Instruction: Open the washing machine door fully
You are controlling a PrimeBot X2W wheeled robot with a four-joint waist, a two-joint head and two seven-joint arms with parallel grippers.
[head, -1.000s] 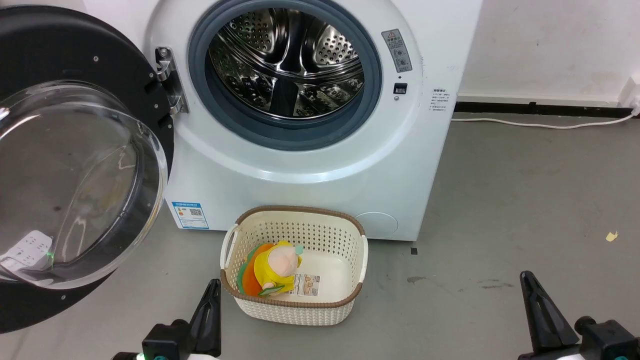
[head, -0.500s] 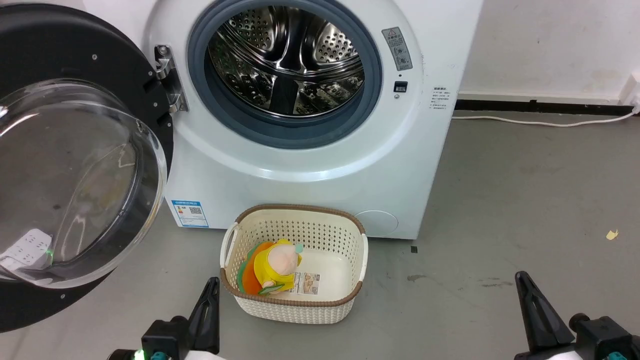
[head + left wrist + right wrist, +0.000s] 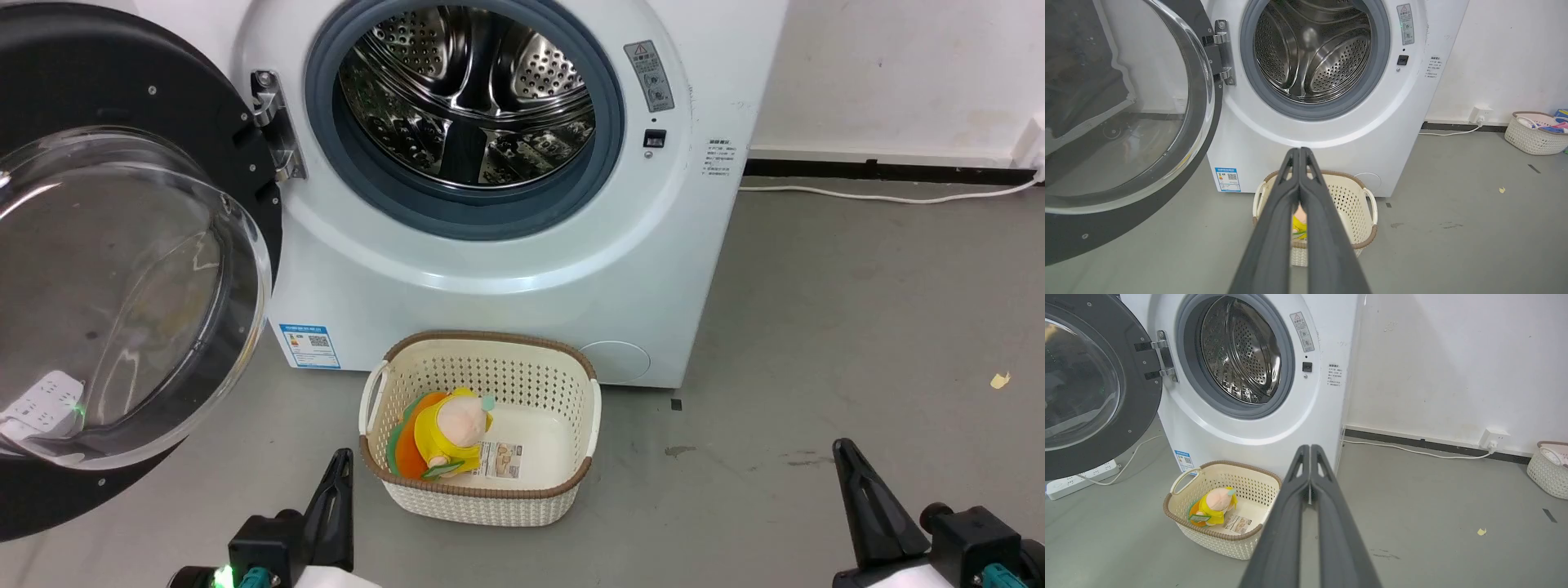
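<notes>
The white washing machine fills the upper middle of the head view, its steel drum showing inside the grey gasket. The washing machine door, a black disc with a clear glass bowl, stands swung wide to the left on its metal hinge. My left gripper sits low at the bottom left, shut and holding nothing, well apart from the door. My right gripper is at the bottom right, also shut and empty. Both wrist views show the machine and the door.
A cream perforated basket with a yellow plush toy stands on the grey floor before the machine, between my grippers. A white cable runs along the wall. A power strip lies under the door. Another basket sits far right.
The whole head view has shifted slightly, so the camera has moved. Both grippers sit a little further left in the picture. The door has not swung.
</notes>
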